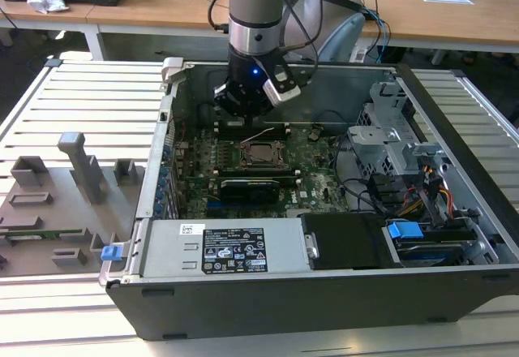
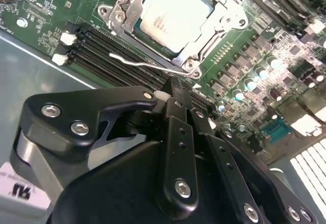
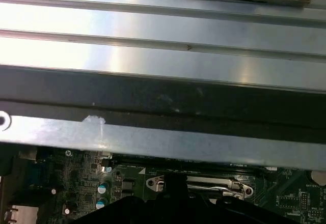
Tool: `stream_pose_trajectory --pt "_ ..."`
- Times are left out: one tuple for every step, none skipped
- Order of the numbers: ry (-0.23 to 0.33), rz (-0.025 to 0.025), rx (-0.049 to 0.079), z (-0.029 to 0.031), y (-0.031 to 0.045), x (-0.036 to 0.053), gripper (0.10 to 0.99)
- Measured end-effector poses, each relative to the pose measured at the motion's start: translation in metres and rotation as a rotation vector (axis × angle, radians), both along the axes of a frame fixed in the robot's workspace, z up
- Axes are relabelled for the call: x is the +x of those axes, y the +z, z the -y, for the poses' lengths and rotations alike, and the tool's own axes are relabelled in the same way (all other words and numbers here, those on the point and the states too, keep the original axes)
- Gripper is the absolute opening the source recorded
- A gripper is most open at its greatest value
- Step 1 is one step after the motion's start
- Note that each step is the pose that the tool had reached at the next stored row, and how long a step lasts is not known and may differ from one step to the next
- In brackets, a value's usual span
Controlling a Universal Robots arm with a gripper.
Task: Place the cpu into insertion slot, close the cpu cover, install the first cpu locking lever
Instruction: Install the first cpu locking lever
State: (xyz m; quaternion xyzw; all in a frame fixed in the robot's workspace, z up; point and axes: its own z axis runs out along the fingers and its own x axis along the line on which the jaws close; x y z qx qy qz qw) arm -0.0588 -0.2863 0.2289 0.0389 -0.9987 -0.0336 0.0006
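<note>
The cpu (image 2: 172, 19), a silvery square chip, lies in the insertion slot (image 1: 261, 155) on the green board. The cpu cover (image 2: 216, 28), a metal frame with a window, lies flat over the chip's edges. A thin wire locking lever (image 2: 145, 63) runs along the slot's back side, unlatched; in the exterior view this lever (image 1: 261, 135) angles up from the slot. My gripper (image 2: 174, 87) hovers just beside this lever, its black fingers (image 2: 176, 132) drawn together with nothing between them. In the exterior view the gripper (image 1: 246, 104) hangs over the board behind the slot.
Black memory slots (image 2: 107, 43) run beside the lever. A long black expansion card (image 1: 253, 187) sits in front of the slot. The case wall (image 3: 163, 94) stands close behind the gripper. Drive cage (image 1: 389, 142) and cables fill the exterior view's right; grey fixtures (image 1: 77, 174) stand outside the case.
</note>
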Motion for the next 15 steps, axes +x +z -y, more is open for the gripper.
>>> stream_pose_trajectory --pt "0.000 0.0001 0.000 0.0000 -0.0032 0.0002 0.106" --pt "0.000 0.0001 0.000 -0.0001 -0.0045 0.0006 0.106" --pt "0.000 0.0000 0.000 -0.0009 -0.0057 0.0016 0.106" --pt "0.000 -0.0001 0.000 -0.0016 -0.0067 0.0025 0.106" --pt "0.000 0.0001 0.000 -0.0023 -0.0076 0.0036 0.106" --pt "0.000 0.0000 0.000 -0.0036 -0.0092 0.0068 0.106" --pt "0.000 0.0000 0.000 -0.0040 -0.0099 0.0083 0.106" --pt "0.000 0.0000 0.000 -0.0051 -0.0112 0.0115 0.106" --pt "0.000 0.0001 0.000 -0.0057 -0.0123 0.0146 0.106" --pt "0.000 0.0001 0.000 -0.0059 -0.0132 0.0182 0.106" --pt "0.000 0.0000 0.000 -0.0060 -0.0141 0.0221 0.106" --pt "0.000 -0.0001 0.000 -0.0060 -0.0147 0.0246 0.106" --pt "0.000 -0.0002 0.000 -0.0060 -0.0152 0.0268 0.106" --pt "0.000 -0.0001 0.000 -0.0060 -0.0158 0.0294 0.106" --pt "0.000 -0.0001 0.000 -0.0060 -0.0162 0.0312 0.106"
